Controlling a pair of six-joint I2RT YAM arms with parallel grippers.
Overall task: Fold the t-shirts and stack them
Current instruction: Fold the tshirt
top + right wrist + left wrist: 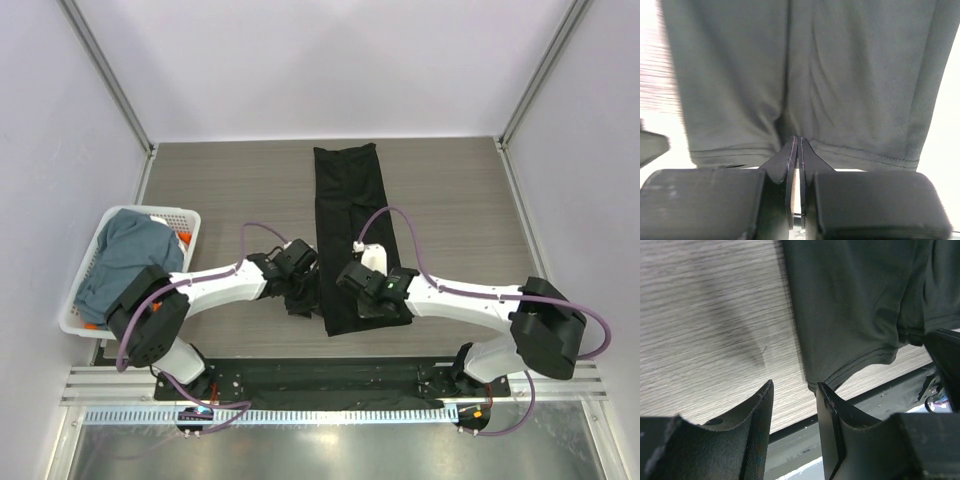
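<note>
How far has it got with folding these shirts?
Early on. Done: the black shirt lies folded into a long narrow strip on the table. In hand: the right gripper pinches its near hem; the left gripper is open beside its corner. Left: folding it shorter, then the blue-grey shirt and orange cloth in the basket. No stack yet.

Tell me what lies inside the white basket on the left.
A crumpled blue-grey t-shirt fills the basket; orange cloth peeks out at its edge. Anything beneath them is covered.
</note>
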